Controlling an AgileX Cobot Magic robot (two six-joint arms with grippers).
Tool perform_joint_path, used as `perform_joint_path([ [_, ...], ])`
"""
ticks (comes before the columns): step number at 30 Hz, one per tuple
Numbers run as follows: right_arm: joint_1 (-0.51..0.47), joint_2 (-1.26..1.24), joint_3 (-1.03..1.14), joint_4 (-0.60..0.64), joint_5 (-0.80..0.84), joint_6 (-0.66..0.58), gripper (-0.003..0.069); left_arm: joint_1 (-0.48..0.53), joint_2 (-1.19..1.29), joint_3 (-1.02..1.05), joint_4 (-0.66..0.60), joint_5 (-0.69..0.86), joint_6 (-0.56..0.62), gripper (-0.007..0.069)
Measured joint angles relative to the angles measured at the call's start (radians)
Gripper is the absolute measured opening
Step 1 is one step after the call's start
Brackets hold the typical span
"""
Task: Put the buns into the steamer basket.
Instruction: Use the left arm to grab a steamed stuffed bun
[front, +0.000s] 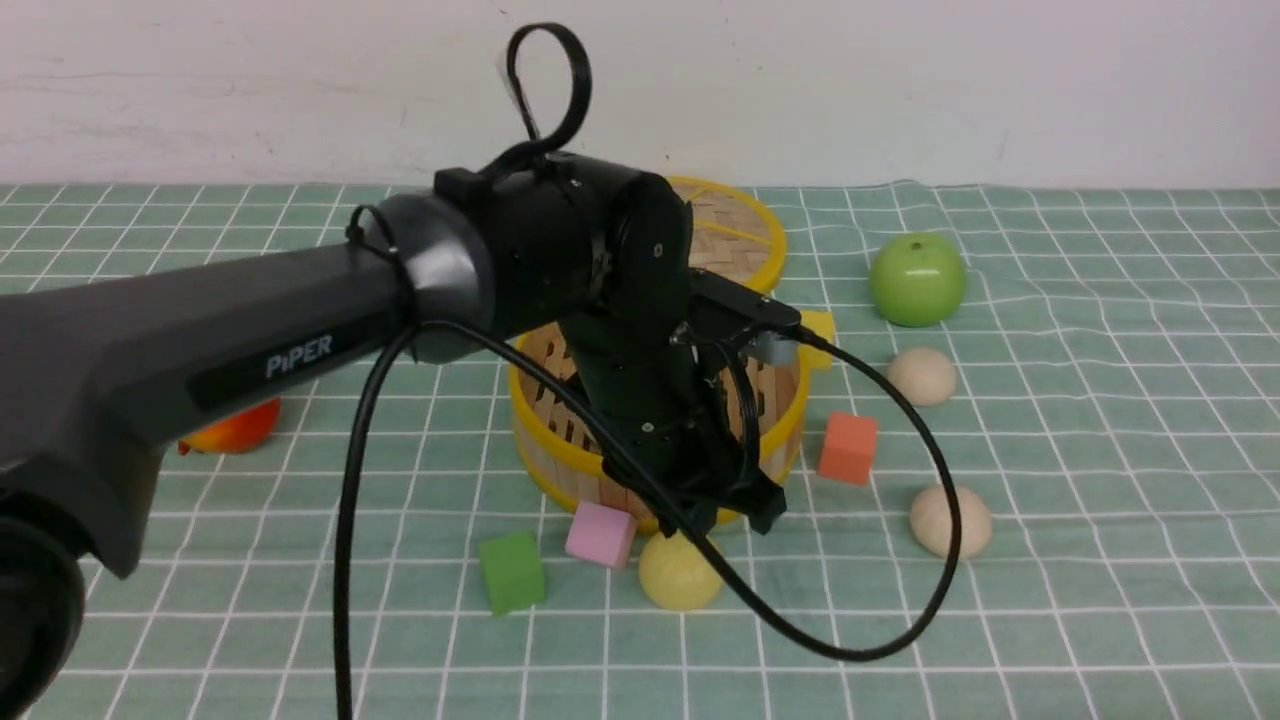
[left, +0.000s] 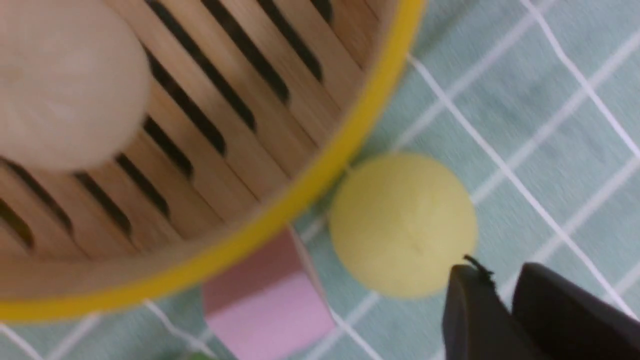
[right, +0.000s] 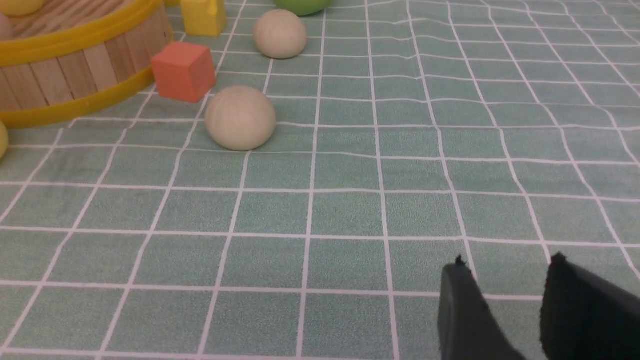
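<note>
Left fingers (left: 475, 320): slightly apart and opening, carrying nothing, hovering low by the near wall of the steamer basket (front: 530, 425), tips just beside the yellow bun (left: 402, 225).

Yellow bun: lying on the bench (right: 350, 210) outside the basket, close under its yellow rim, with the pink cube (left: 270, 300) just beside it.

Basket contents: one beige bun (left: 65, 85) resting on the slatted floor. A pale yellow bun (right: 15, 4) is showing at the edge of the right wrist view, seemingly inside as well.

Right fingers (right: 465, 310): standing slightly apart, gripping nothing, hanging low over the bench, well apart from the basket.

Outstanding on the robot's right: nearer beige bun (right: 240, 117) sitting near the orange cube (right: 182, 70); farther beige bun (right: 280, 32) lying near the green apple (front: 917, 280).

Progress, as judged: two of five appearing to be in, three waiting on the bench. The yellow bun by the left fingers is looking like the piece in hand, not yet gripped.
</note>
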Motion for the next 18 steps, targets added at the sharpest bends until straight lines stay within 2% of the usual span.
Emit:
perform_joint_path([
  [3,0.000,0.000,0.000,0.000,0.000,0.000,0.0240,0.000,0.027,0.000,0.000,-0.013,0.000,0.0237],
  [6,0.000,0.000,0.000,0.000,0.000,0.000,0.0240,0.000,0.048,0.001,0.000,-0.026,0.000,0.0269],
  [15,0.000,0.000,0.000,0.000,0.000,0.000,0.0240,0.000,0.100,0.001,0.019,-0.074,0.000,0.0279],
  [18,0.000,0.000,0.000,0.000,0.000,0.000,0.0240,0.000,0.109,0.001,0.021,-0.076,-0.001,0.0258],
])
